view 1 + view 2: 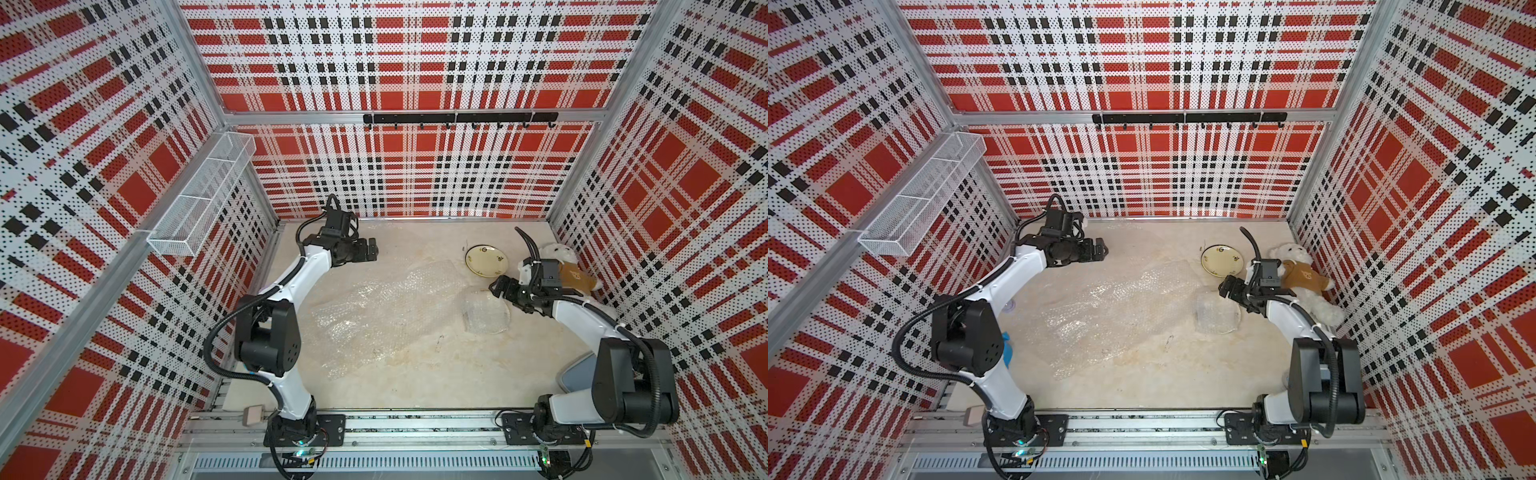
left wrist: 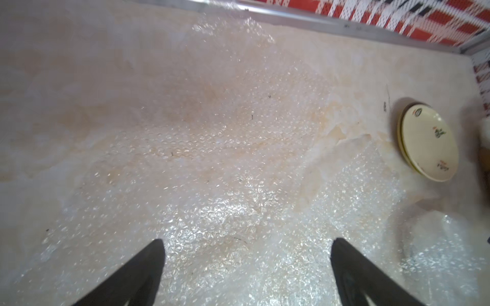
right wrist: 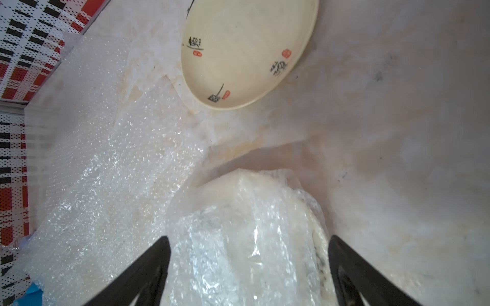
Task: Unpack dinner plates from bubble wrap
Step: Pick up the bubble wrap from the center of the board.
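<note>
**Desk** (image 1: 415,374) (image 1: 1142,386): pale marbled top that carries everything named below.

**Sheet** (image 1: 386,307) (image 1: 1113,311) (image 2: 212,159) (image 3: 106,172): clear bubble wrap, opened out and crinkled. It lies across the middle of the desk, slanting from the near left toward the far right. Nothing lies on it.

**Bear** (image 1: 573,274) (image 1: 1304,282): white, in a brown top, lying against the right edge near the far right corner. The right arm partly hides it in both top views.

**Bundle** (image 1: 486,311) (image 1: 1219,316) (image 2: 437,251) (image 3: 246,259): a round plate wrapped in bubble wrap. It lies flat toward the right edge, just beside the sheet's far right end. A pale rim shows through the plastic in the right wrist view.

**Plate** (image 1: 486,260) (image 1: 1222,261) (image 2: 429,143) (image 3: 249,53): cream with small dark and red motifs, bare and face up. It sits toward the far right corner, just beyond the bundle and apart from it. In the left wrist view a second rim shows under it.

**Left claw** (image 1: 376,251) (image 1: 1105,249) (image 2: 246,241): raised over the far left of the desk. Its fingers are spread wide and hold nothing.

**Right claw** (image 1: 496,286) (image 1: 1225,286) (image 3: 249,238): at the bundle's far edge, between bundle and plate. Its fingers are spread wide to either side of the wrap and grip nothing. Whether the tips touch the plastic cannot be told.
</note>
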### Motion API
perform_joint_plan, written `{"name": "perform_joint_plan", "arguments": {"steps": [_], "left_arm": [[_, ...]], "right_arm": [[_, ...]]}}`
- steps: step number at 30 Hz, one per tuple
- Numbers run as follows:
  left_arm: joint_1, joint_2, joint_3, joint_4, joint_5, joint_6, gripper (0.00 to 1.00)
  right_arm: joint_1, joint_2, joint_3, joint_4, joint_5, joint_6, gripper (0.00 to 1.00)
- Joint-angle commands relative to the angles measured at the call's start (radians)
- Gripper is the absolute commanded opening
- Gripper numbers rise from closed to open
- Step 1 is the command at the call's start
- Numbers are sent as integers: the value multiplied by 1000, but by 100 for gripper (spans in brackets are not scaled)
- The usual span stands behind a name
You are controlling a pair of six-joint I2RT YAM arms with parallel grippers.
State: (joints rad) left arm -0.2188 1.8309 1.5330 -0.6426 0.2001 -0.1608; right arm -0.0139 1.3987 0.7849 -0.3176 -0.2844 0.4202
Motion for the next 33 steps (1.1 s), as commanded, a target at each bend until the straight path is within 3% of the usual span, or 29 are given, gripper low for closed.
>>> {"name": "perform_joint_plan", "arguments": {"steps": [1,6,17,33], "left_arm": [[-9,98,89,-211,87,171,100],[-23,227,214,-323,116,284,99],[-77,358,339,-425,72,350,95],[-140,438,386,-436,37,358,67]], "right_arm": [[3,-32,-40,30,-11,17,95],[2,-43,-80,31,-16,20,94],[2,-17,-111,75,-21,47,93],[2,14,-151,133,-35,61,93]]}}
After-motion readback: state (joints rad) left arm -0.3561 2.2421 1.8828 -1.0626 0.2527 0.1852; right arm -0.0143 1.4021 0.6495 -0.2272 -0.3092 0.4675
